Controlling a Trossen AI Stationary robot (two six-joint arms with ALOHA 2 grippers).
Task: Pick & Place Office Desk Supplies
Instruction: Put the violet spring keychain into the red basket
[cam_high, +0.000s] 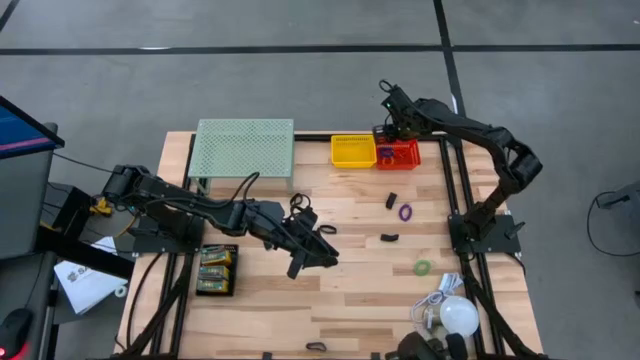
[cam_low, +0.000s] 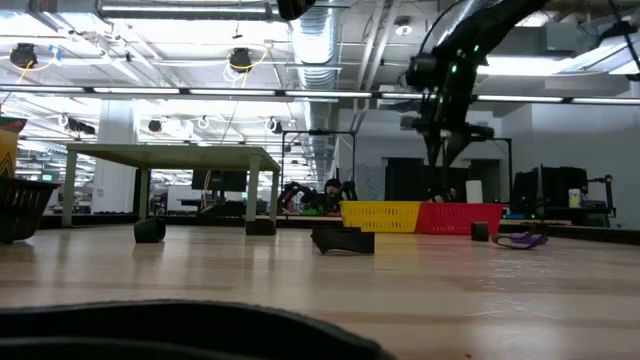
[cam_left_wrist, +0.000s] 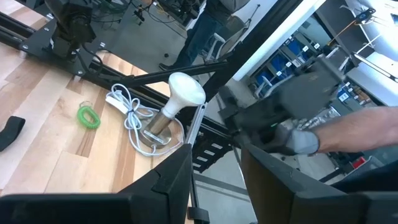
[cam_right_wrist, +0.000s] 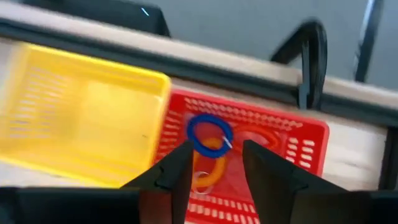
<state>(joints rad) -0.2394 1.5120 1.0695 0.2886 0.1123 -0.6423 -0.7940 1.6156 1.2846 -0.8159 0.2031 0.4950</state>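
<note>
A: R gripper (cam_right_wrist: 214, 163) sits over the red basket (cam_high: 405, 155) at the table's far edge, near the far right corner. Fingers spread, nothing between them. We read that as a drop-off pose: in the basket directly below lie a blue ring (cam_right_wrist: 209, 134) and an orange ring (cam_right_wrist: 211, 169).

B: Agreed. Yellow basket (cam_high: 354, 151) touches the red one; we see nothing in it. Looks like rings go red, so sorting by type, we judge.

A: L gripper (cam_left_wrist: 214, 168) is near table centre, fingers parted w/ nothing held. Its cam looks toward the white dome lamp (cam_left_wrist: 180, 96) at the near right corner.

B: Loose supplies on the right half: purple ring (cam_high: 405, 212), green ring (cam_high: 423, 267), 2 black clips (cam_high: 391, 200) and (cam_high: 389, 238). Green packs (cam_high: 216, 270) lie by the left edge, mesh stand (cam_high: 243, 148) at far left.

A: We think the black clip by the purple ring is closest for R next.
</note>
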